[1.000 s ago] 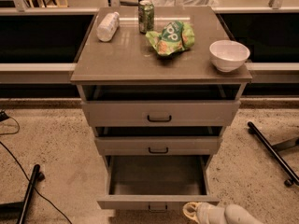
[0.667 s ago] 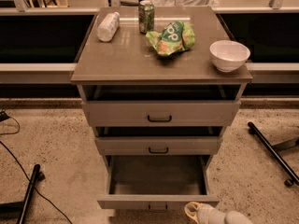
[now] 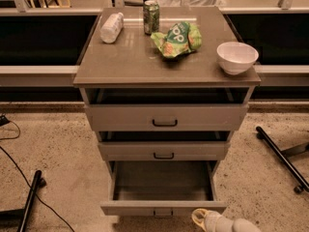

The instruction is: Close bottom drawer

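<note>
The bottom drawer (image 3: 162,208) of the grey-brown cabinet is pulled far out, and its plain box is empty. Its low flat front has a small black bar handle (image 3: 163,212) at the frame's lower edge. The middle drawer (image 3: 163,151) and the tall top drawer (image 3: 165,117) stand slightly open. My gripper (image 3: 200,219) is at the bottom of the view, just in front of the bottom drawer's front and right of its handle. Most of the arm is cut off by the frame edge.
On the cabinet top (image 3: 130,57) lie a plastic bottle (image 3: 111,27), a green can (image 3: 151,17), a green chip bag (image 3: 176,38) and a white bowl (image 3: 236,57). Black stand legs lie on the floor at right (image 3: 281,157) and left (image 3: 30,200), with cables at left.
The gripper has barely moved along the bottom edge. The bottom drawer has moved in slightly.
</note>
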